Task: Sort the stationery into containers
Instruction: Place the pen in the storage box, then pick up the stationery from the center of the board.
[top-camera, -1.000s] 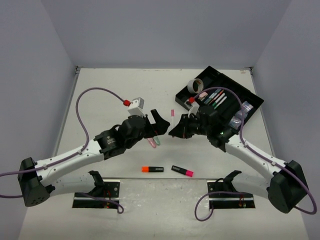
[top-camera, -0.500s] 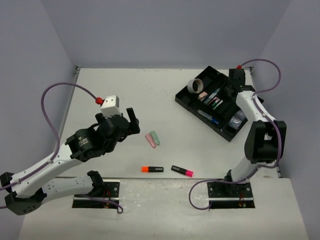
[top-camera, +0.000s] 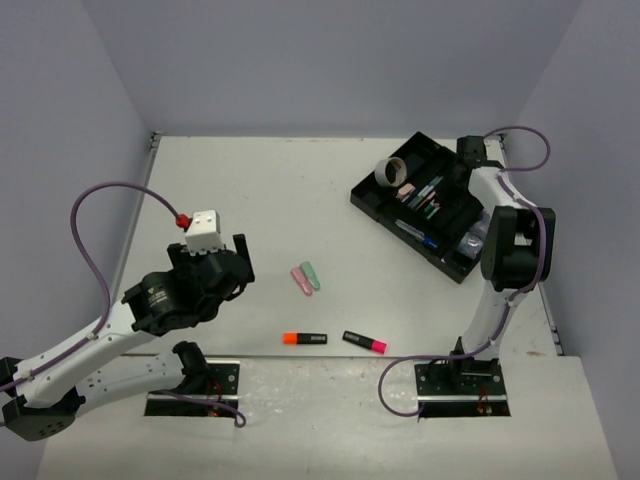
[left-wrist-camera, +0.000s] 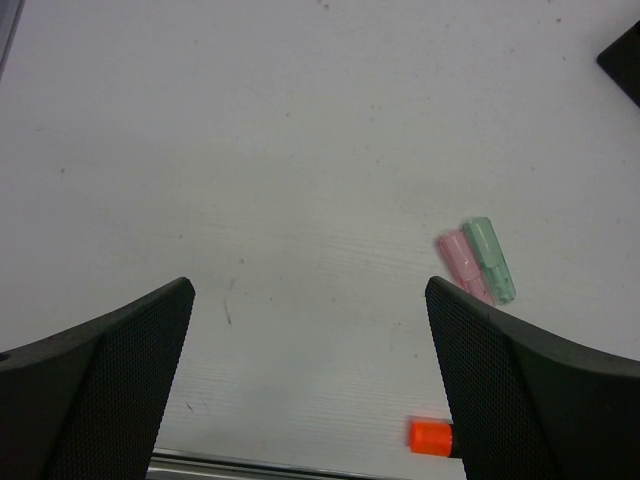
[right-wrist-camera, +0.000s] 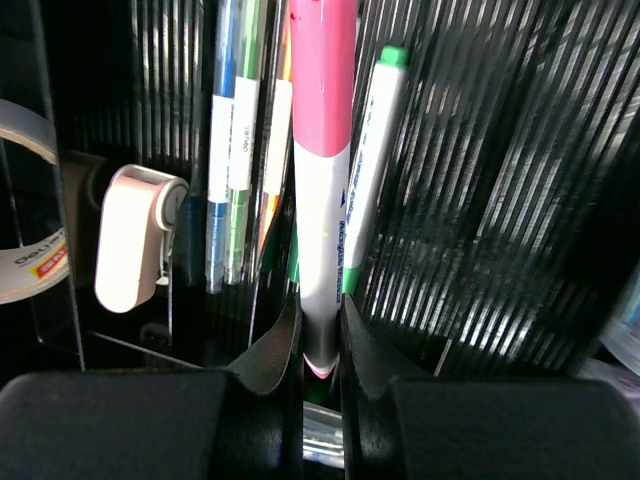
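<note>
My right gripper is shut on a pink and white pen, held lengthwise over a compartment of the black tray. A green and white pen lies right beside it, and several thin pens fill the slot to the left. From above, the right gripper hangs over the tray at the back right. My left gripper is open above bare table on the left. Its wrist view shows pink and green pieces beyond its right finger.
An orange-ended highlighter and a pink-ended highlighter lie near the front edge. A tape ring and a pink eraser-like piece sit in the tray's left end. Shiny cubes rest in the tray's right end.
Both arms have left the table's middle. The right one swung back over the tray with the pen. The left one drew back to the left, open, away from the pink and green pieces.
</note>
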